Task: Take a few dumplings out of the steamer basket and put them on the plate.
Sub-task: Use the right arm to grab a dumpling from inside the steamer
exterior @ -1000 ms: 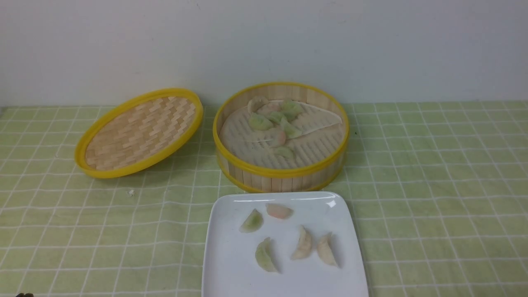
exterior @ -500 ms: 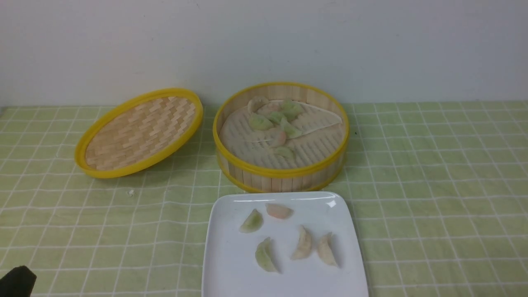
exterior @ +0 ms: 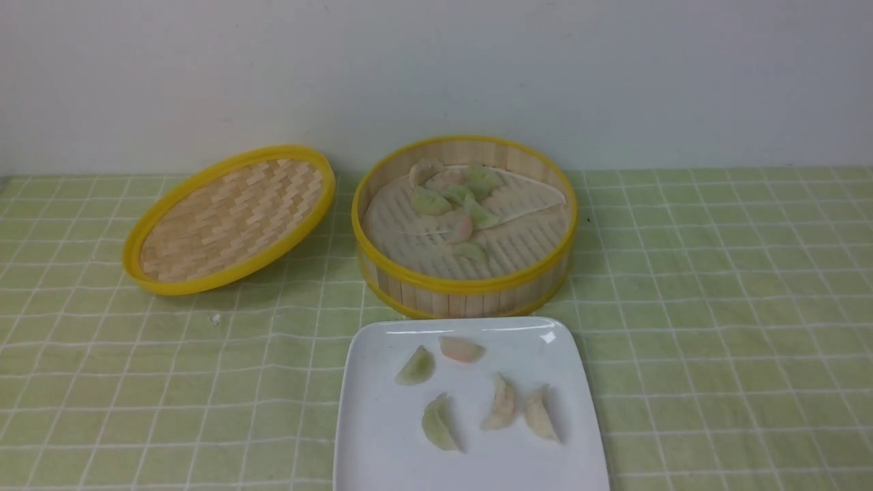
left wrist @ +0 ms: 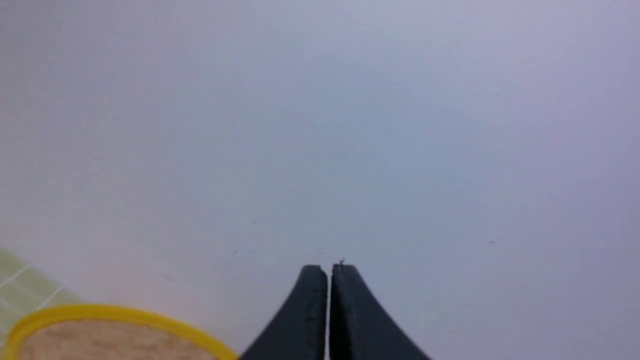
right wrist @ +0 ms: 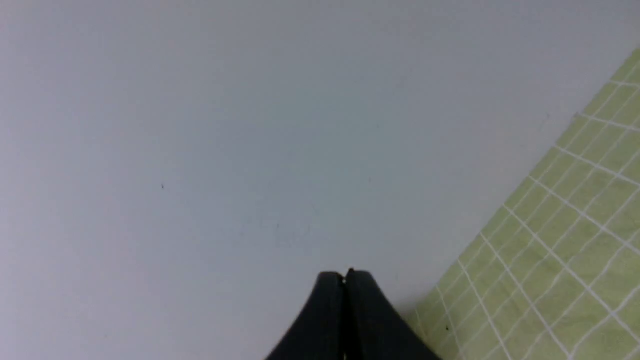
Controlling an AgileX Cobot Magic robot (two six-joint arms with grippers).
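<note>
1. Front view: five dumplings (exterior: 503, 402) lie apart on the plate (exterior: 382, 443), set just before the steamer basket (exterior: 470, 290), likely for a short carry; more cluster inside its far half. The lid (exterior: 228, 219) rests left, out of the way. No arm shows.
2. Left wrist view: left gripper (left wrist: 328, 272) pressed together, empty, facing the wall (left wrist: 320, 125), the lid's rim in sight.
3. Right wrist view: right gripper (right wrist: 344, 277) also closed, empty, tablecloth (right wrist: 560, 260) beside.

Front view: from robot's side, facing forward, tilted down over worktop (exterior: 723, 286) toward wall (exterior: 436, 68). Left wrist view: close behind left pincer (left wrist: 328, 272), facing wall; shares lid (left wrist: 100, 317) rim with front. Right wrist view: behind right pincer (right wrist: 345, 277); shares wall, worktop edge.
</note>
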